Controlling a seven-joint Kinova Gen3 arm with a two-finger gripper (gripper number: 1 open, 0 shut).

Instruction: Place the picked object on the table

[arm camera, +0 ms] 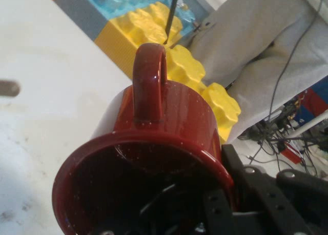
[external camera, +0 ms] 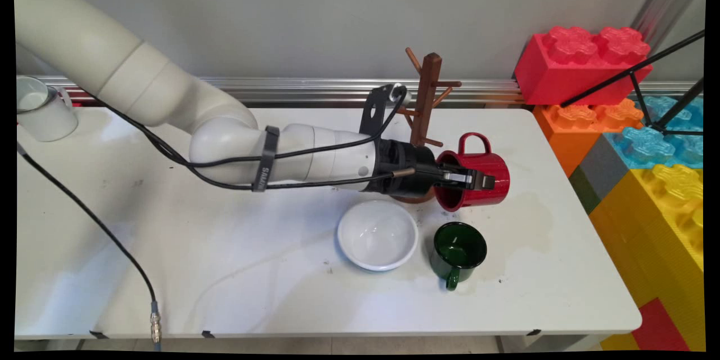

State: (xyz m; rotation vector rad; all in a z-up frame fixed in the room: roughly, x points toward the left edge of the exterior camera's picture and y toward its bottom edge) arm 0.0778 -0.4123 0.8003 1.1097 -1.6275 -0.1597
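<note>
Gripper: black two-finger gripper [external camera: 469,180] reaches in from the left, lying nearly level above the table, its fingers pinching the rim wall of the red mug [external camera: 488,180], one finger inside the mouth and one outside.
Red mug: held on its side with the open mouth facing left toward the arm and the handle up; in the hand view the mug [arm camera: 154,137] fills the frame, handle at the top, dark inside, nothing visible in it.
Mug tree: brown wooden mug tree [external camera: 428,98] stands just behind the gripper's wrist, its pegs bare; its base is mostly hidden by the gripper.
Bowl: one white bowl [external camera: 377,235] sits upright on the table just in front of the gripper, empty.
Green mug: one green mug [external camera: 457,252] stands upright beside the bowl on its right, handle toward the near edge, below the red mug; its dark inside shows no contents.
White cup: one white cup [external camera: 40,109] stands at the table's far left edge, well apart from the rest.
Count: three mugs or cups, one bowl, one mug tree.
Table: white table [external camera: 225,270] bears faint stains and specks.
Blocks: big toy blocks [external camera: 630,107] in red, orange, blue, grey and yellow are stacked off the table's right end.
Cables: black cables [external camera: 112,236] hang from the arm across the table's left part.
</note>
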